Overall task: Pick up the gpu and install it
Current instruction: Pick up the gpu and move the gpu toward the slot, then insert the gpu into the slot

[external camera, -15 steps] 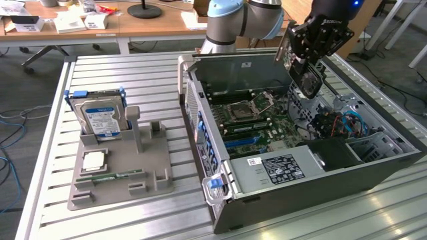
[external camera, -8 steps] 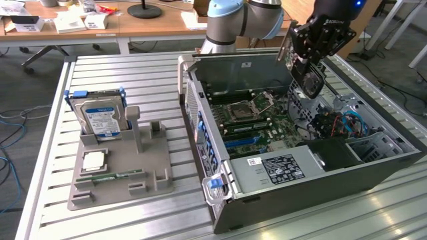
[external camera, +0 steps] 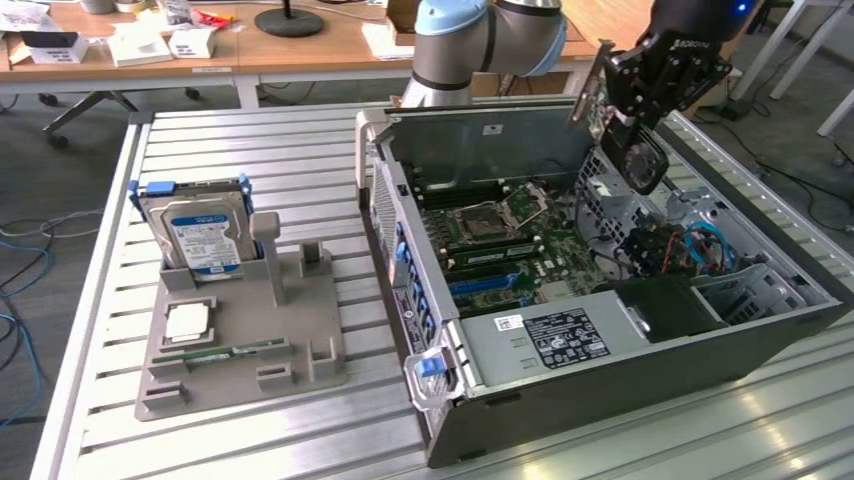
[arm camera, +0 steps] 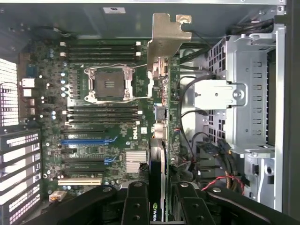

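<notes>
While my gripper [external camera: 643, 115] pinches the gpu [external camera: 646, 165] edge-on above the open computer case [external camera: 641, 370], its long axis sits crosswise to the blue expansion slot [arm camera: 86, 139], which lies toward the exterior view's left.

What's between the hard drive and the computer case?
In the exterior view, the grey fixture's tall post stands between hard drive and computer case; otherwise bare table slats.

In gripper [external camera: 635, 118], gpu [external camera: 642, 158] hung above motherboard [external camera: 514, 240] inside case [external camera: 667, 385]; hard drive [external camera: 203, 235] stood on holder [external camera: 234, 380], exterior view's left of case.
</notes>
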Controlling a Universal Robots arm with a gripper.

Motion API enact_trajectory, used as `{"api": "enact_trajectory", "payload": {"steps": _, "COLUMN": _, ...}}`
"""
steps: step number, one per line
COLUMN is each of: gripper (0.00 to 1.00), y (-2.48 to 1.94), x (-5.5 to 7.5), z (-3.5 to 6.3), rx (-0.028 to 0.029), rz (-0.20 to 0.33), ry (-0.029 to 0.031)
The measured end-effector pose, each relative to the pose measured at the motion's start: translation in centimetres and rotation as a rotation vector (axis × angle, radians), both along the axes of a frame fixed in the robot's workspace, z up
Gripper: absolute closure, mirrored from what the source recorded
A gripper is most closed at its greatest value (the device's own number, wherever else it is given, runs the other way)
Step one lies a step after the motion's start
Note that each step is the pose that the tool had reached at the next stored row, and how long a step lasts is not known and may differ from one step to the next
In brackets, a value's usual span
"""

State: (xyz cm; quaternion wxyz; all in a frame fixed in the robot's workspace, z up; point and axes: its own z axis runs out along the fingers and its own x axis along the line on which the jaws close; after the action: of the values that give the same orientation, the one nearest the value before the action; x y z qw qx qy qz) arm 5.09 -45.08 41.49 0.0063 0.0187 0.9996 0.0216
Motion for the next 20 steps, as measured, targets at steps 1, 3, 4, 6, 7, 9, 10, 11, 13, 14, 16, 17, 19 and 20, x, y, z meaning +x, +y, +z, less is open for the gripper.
{"api": "enact_trajectory", "payload": {"steps": 1, "gripper": 0.74, "y": 0.00, "x": 0.19, "z": 0.00, "rx": 0.0000, "rz": 0.000, "ry": 0.0001}}
{"api": "enact_trajectory", "payload": {"steps": 3, "gripper": 0.74, "y": 0.00, "x": 0.62, "z": 0.00, "rx": 0.0000, "rz": 0.000, "ry": 0.0001}}
{"api": "enact_trajectory", "payload": {"steps": 4, "gripper": 0.74, "y": 0.00, "x": 0.79, "z": -0.01, "rx": 0.0000, "rz": 0.000, "ry": 0.0000}}
{"api": "enact_trajectory", "payload": {"steps": 6, "gripper": 0.74, "y": 0.01, "x": 0.86, "z": -0.01, "rx": 0.0000, "rz": 0.000, "ry": 0.0001}}
{"api": "enact_trajectory", "payload": {"steps": 7, "gripper": 0.74, "y": 0.00, "x": 0.86, "z": -0.01, "rx": 0.0000, "rz": 0.000, "ry": 0.0000}}
{"api": "enact_trajectory", "payload": {"steps": 9, "gripper": 0.74, "y": 0.00, "x": 0.86, "z": 0.00, "rx": -0.0001, "rz": 0.000, "ry": 0.0000}}
{"api": "enact_trajectory", "payload": {"steps": 10, "gripper": 0.74, "y": 0.00, "x": 0.86, "z": -0.01, "rx": 0.0000, "rz": 0.000, "ry": 0.0000}}
{"api": "enact_trajectory", "payload": {"steps": 11, "gripper": 0.74, "y": 0.00, "x": 0.86, "z": -0.01, "rx": 0.0000, "rz": 0.000, "ry": 0.0001}}
{"api": "enact_trajectory", "payload": {"steps": 13, "gripper": 0.74, "y": 0.00, "x": 0.86, "z": 0.00, "rx": -0.0001, "rz": 0.000, "ry": 0.0000}}
{"api": "enact_trajectory", "payload": {"steps": 14, "gripper": 0.74, "y": 0.00, "x": 0.86, "z": 0.00, "rx": -0.0001, "rz": 0.000, "ry": 0.0000}}
{"api": "enact_trajectory", "payload": {"steps": 16, "gripper": 0.74, "y": 0.00, "x": 0.86, "z": 0.00, "rx": -0.0001, "rz": 0.000, "ry": 0.0001}}
{"api": "enact_trajectory", "payload": {"steps": 17, "gripper": 0.74, "y": 0.00, "x": 0.86, "z": -0.01, "rx": 0.0000, "rz": 0.000, "ry": 0.0000}}
{"api": "enact_trajectory", "payload": {"steps": 19, "gripper": 0.74, "y": 0.00, "x": 0.86, "z": -0.01, "rx": 0.0000, "rz": 0.000, "ry": 0.0000}}
{"api": "enact_trajectory", "payload": {"steps": 20, "gripper": 0.74, "y": 0.00, "x": 0.86, "z": -0.01, "rx": 0.0000, "rz": 0.002, "ry": 0.0000}}
